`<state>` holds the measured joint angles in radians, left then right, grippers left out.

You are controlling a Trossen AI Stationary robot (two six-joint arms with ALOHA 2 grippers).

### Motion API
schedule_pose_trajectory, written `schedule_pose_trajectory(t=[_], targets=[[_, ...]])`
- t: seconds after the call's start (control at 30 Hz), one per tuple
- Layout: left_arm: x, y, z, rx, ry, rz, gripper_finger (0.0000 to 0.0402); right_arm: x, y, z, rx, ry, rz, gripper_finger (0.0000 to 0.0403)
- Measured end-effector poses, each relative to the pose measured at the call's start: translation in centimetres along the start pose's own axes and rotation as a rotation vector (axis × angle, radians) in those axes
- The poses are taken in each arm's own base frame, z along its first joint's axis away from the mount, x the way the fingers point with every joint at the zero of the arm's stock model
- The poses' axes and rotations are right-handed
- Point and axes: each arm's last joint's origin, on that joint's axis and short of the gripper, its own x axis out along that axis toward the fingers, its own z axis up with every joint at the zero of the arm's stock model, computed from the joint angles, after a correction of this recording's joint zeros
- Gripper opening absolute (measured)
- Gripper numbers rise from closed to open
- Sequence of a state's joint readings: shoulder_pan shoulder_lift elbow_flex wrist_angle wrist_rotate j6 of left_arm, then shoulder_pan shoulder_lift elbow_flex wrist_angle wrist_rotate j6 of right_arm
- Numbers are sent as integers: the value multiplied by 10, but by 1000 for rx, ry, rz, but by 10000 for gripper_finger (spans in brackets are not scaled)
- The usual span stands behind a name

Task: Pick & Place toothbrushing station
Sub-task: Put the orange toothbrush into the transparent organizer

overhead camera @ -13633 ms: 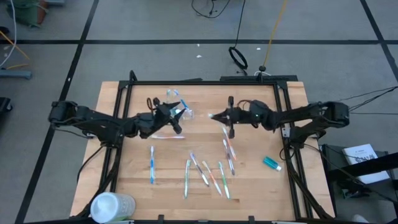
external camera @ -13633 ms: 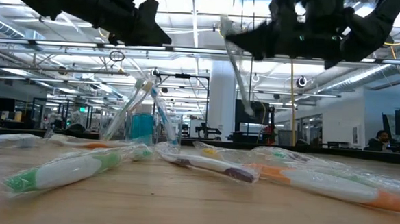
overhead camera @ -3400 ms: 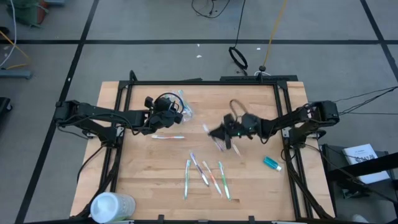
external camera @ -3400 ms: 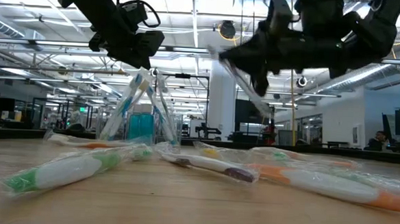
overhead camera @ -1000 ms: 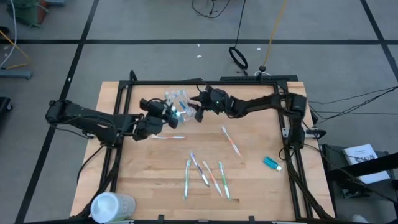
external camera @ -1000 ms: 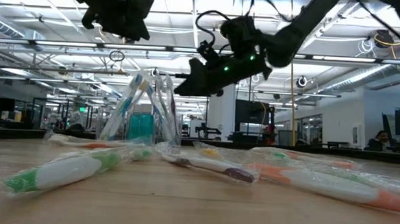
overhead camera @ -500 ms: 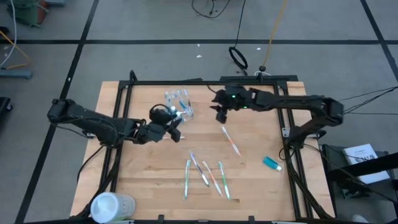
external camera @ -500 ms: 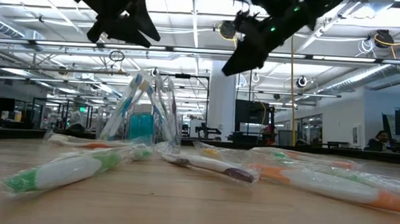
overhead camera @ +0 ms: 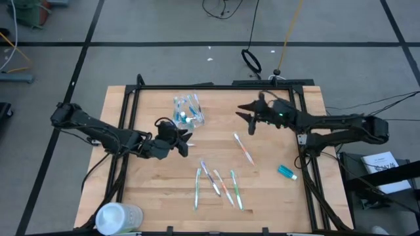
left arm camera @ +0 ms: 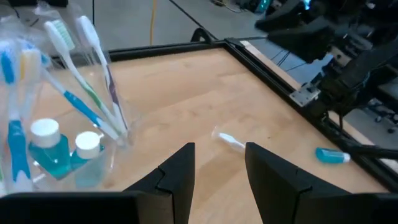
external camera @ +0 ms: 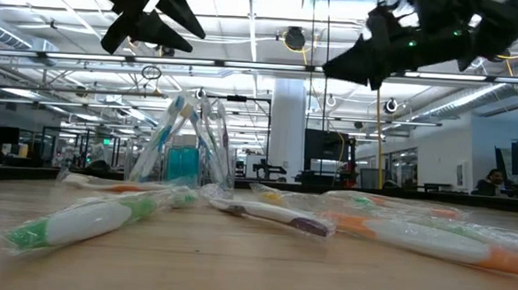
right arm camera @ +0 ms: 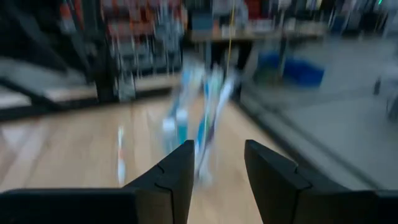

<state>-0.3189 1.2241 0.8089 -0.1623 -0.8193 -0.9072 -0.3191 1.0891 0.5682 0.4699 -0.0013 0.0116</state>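
Observation:
A small clear cup (overhead camera: 187, 113) stands on its base at the table's far middle. It holds several toothbrushes that lean on its rim, and two teal bottles with white caps (left arm camera: 61, 144). My left gripper (overhead camera: 185, 139) hovers open just on the cup's near side, with nothing between its fingers (left arm camera: 219, 149). My right gripper (overhead camera: 244, 118) hangs open and bare to the right of the cup, pointing level toward it (right arm camera: 214, 144). One toothbrush (overhead camera: 243, 149) lies flat at the middle right. Several more toothbrushes (overhead camera: 218, 184) lie near the front. Another teal bottle (overhead camera: 287, 172) lies at the right edge.
A bigger white cylindrical container (overhead camera: 118, 217) stands at the near left corner. A black frame (overhead camera: 210, 86) runs along the table's far edge and sides. Bare wood lies between the cup and the loose toothbrushes.
My right gripper has drawn back from the cup toward the table's right edge. My left gripper has slid from beside the cup toward the near edge and has rolled about its own axis. The cup has stayed where it was.

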Motion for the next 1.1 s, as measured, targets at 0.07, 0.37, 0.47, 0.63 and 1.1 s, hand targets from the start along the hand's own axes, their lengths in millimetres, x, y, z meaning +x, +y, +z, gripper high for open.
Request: schedule_pose_trajectory(t=[0.07,0.37,0.47,0.63,1.1], targets=[[1,-2,-4,-21,5,0,147,-6,0,-3,-5,-97,1,132],[15,-3,-31,-79,193,-1,147,-21,-1,-28,-32,-183,-7,130],[23,3,-36,-129,246,49,147,-21,-1,-31,-85,-172,-11,130],[32,19,-52,-296,350,231,147,-21,-1,-31,-90,-171,-9,130],[38,54,-86,-591,394,750,147,-21,-1,-32,-91,-163,-9,130]])
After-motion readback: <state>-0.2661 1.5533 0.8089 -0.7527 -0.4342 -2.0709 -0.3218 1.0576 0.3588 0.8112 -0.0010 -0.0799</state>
